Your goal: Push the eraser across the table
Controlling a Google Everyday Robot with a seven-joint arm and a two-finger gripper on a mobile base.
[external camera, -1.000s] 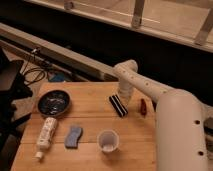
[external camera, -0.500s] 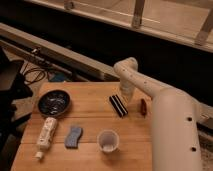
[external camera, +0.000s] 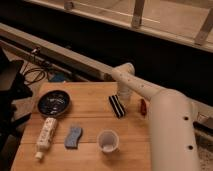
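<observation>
The eraser [external camera: 117, 105], a small black block with thin white stripes, lies on the light wooden table [external camera: 90, 120] right of centre, toward the far edge. My gripper [external camera: 125, 99] hangs at the end of the white arm [external camera: 165, 125], right beside the eraser's far right end; whether it touches it does not show. The arm reaches in from the lower right and hides part of the table's right side.
A dark bowl [external camera: 53, 103] sits at the left. A white tube [external camera: 45, 137] lies at the front left, a blue wavy-edged sponge [external camera: 73, 136] beside it. A clear cup [external camera: 108, 141] stands in front of the eraser. A small dark red object [external camera: 143, 106] lies at the right.
The arm has shifted a little, and the gripper still sits at the eraser's right side. The eraser has hardly moved.
</observation>
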